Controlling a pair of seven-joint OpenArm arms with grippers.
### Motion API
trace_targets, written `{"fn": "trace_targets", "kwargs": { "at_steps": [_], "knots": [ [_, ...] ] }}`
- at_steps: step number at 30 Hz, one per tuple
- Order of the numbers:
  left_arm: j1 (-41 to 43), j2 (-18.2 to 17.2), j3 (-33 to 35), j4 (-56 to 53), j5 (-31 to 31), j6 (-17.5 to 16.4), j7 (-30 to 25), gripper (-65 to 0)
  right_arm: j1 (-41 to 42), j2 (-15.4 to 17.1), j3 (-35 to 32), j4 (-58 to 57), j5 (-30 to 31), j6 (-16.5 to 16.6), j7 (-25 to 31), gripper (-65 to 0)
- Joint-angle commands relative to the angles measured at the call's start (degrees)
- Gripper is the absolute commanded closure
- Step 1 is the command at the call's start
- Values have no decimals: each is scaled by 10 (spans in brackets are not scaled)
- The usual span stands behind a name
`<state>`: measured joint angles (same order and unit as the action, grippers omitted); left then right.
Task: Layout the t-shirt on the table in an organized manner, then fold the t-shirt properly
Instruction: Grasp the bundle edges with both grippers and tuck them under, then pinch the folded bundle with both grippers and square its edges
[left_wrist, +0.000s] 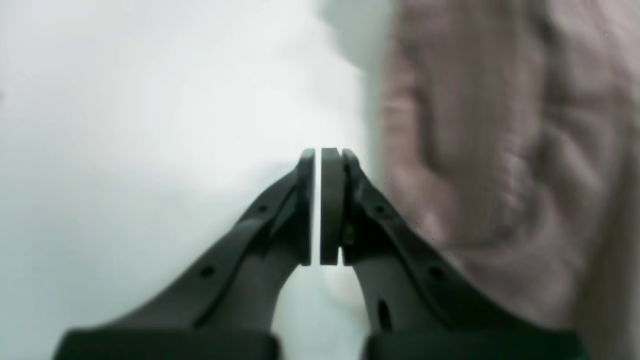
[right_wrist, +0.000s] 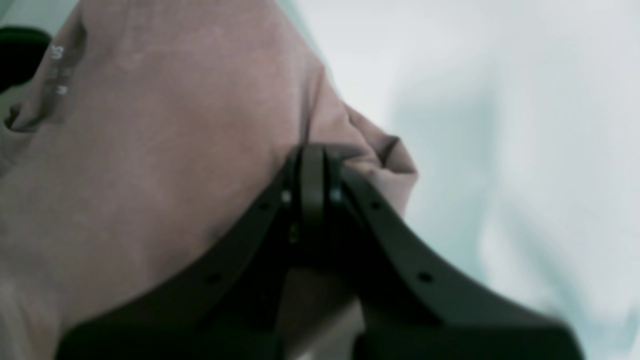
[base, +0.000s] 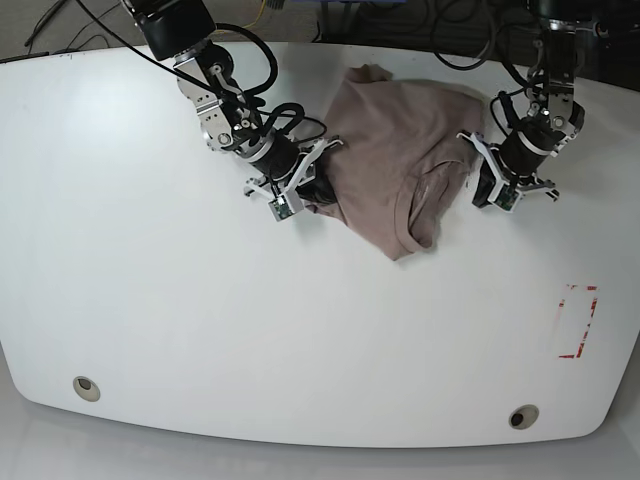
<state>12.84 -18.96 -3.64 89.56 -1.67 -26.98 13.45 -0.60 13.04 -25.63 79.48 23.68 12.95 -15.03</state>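
1. Mauve-brown fabric is filling the right of my left wrist view: the t-shirt (left_wrist: 500, 150) is lying just beside my left claw (left_wrist: 318, 205), whose jaws are standing nearly together and gripping nothing, over the white table (left_wrist: 150, 100).
2. Seen from the right wrist, my right claw (right_wrist: 312, 175) is pinching a bunched edge of the t-shirt (right_wrist: 150, 150), jaws pressed tight.
3. From the base view, the t-shirt (base: 400, 170) is lying crumpled at the table's (base: 250, 330) far middle, my right claw (base: 300, 190) gripping its left edge and my left claw (base: 490, 180) sitting at its right edge.

White table (base: 200, 330) bears the crumpled t-shirt (base: 390, 165).
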Motion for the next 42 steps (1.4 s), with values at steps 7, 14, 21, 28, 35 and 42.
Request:
{"fn": "trace_targets", "kwargs": {
  "at_steps": [7, 14, 21, 28, 35, 42],
  "knots": [
    [-18, -2, -44, 55, -11, -1, -16, 0, 30, 9, 2, 57, -7, -21, -71, 0],
    [11, 35, -48, 146, -11, -46, 17, 0, 65, 4, 2, 57, -7, -22, -92, 0],
    [63, 72, -48, 204, -12, -105, 64, 0, 87, 3, 2, 56, -7, -22, -95, 0],
    [110, 100, -48, 206, -10, -129, 61, 0, 97, -11, 2, 38, -8, -22, -95, 0],
    [143, 108, -46, 204, -8, -129, 63, 0, 102, -31, 1, 2, -11, -16, -94, 0],
    [146, 107, -45, 167, -7, -127, 64, 0, 102, -33, 0, -12, -11, -15, -92, 0]
  ]
}}
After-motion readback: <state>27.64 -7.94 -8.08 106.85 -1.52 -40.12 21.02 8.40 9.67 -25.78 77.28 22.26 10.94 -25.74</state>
